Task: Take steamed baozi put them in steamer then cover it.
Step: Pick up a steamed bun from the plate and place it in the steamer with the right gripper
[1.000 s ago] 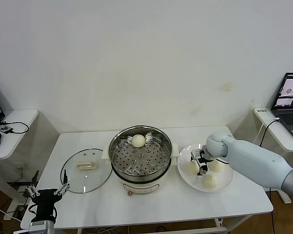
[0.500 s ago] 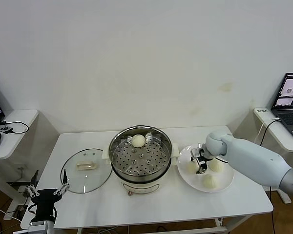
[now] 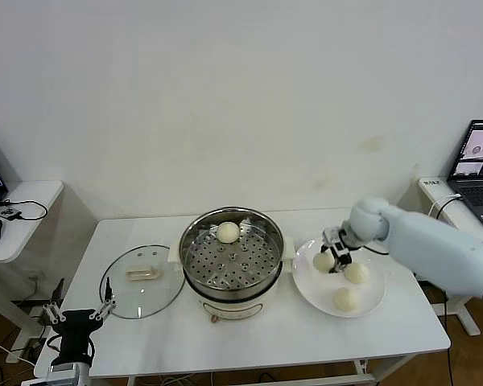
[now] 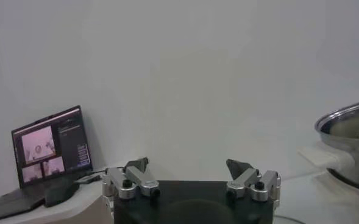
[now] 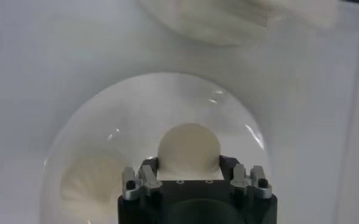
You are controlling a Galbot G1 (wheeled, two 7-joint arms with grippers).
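Observation:
The steel steamer [image 3: 232, 256] stands mid-table with one cream baozi [image 3: 228, 232] on its perforated tray at the back. My right gripper [image 3: 330, 259] is shut on a second baozi [image 3: 324, 260] and holds it above the left part of the white plate [image 3: 369, 300]; in the right wrist view that baozi [image 5: 189, 150] sits between the jaws over the plate [image 5: 106, 122]. Two more baozi [image 3: 356, 273] [image 3: 345, 298] lie on the plate. The glass cover [image 3: 142, 280] lies flat left of the steamer. My left gripper [image 3: 78, 315] is parked open above the table's front left corner.
A laptop [image 3: 477, 170] stands on a side table at the far right. Another side table [image 3: 16, 211] with cables is at the far left. The steamer's rim [image 4: 348, 122] shows at the edge of the left wrist view.
My right gripper has lifted one baozi off the plate and risen slightly toward the back. Two baozi stay on the plate. The left arm has not moved.

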